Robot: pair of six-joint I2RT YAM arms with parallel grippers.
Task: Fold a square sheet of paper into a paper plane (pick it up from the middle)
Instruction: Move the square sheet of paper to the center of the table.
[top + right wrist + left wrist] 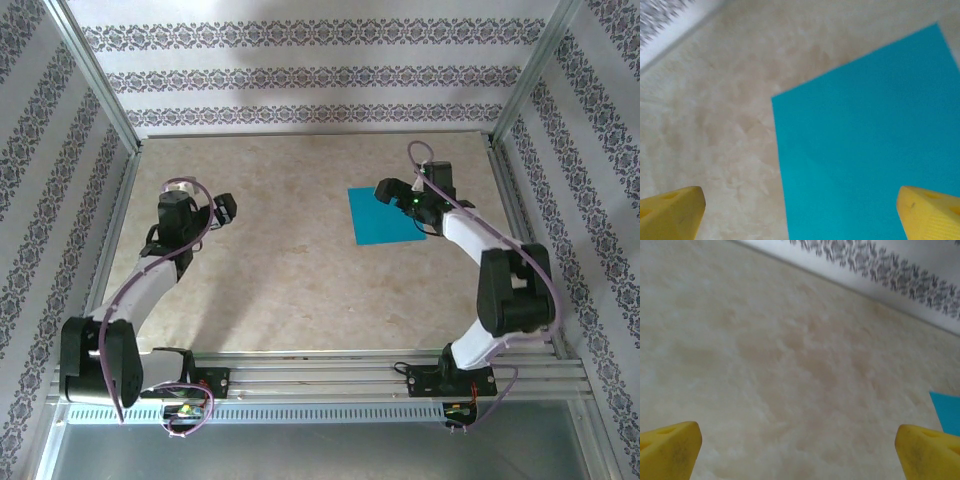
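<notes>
Right gripper hangs wide open and empty above one edge of the square sheet of paper, flat on the table; left gripper, equally spread and empty, sits well apart.

Bright, even light fell from overhead, washing the table pale and leaving only faint, soft shadows beside the arms. A diffuse brighter patch lay on the back wall. Close up, both pairs of jaws were fairly sharp and in focus. The square sheet of paper ahead of the right jaws showed flat, glare-free colour. The wall pattern beyond the left jaws was smeared.
</notes>
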